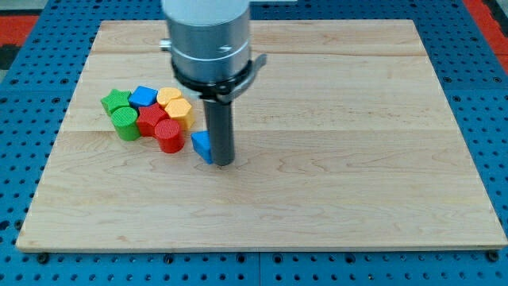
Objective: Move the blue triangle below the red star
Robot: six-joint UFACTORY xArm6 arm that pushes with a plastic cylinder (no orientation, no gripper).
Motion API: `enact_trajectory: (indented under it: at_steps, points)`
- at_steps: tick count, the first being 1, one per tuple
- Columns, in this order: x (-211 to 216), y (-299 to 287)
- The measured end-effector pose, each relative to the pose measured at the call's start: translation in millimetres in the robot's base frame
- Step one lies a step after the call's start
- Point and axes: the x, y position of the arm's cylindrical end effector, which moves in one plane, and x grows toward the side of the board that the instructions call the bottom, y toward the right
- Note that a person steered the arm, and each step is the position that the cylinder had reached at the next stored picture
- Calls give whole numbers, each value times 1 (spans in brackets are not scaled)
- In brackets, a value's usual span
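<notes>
The blue triangle [202, 146] lies on the wooden board, partly hidden by my rod. My tip [224, 163] touches the board right against the triangle's right side. The red star [149, 119] sits in a cluster of blocks to the left, up and left of the triangle. A red cylinder [169, 135] stands between the star and the triangle, just left of the triangle.
The cluster at the view's left also holds a green star [116, 101], a green cylinder [125, 123], a blue block [144, 96], a yellow block [168, 96] and a yellow hexagon [179, 110]. The wooden board [357, 159] lies on a blue pegboard.
</notes>
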Motion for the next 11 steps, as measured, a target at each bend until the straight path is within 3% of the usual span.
enact_trajectory:
  at_steps: [2, 3, 4, 5, 8, 9, 11]
  points:
    - [-65, 23]
    - [-53, 5]
    - [2, -1]
    - [18, -23]
    - [34, -81]
    - [10, -108]
    - [-5, -108]
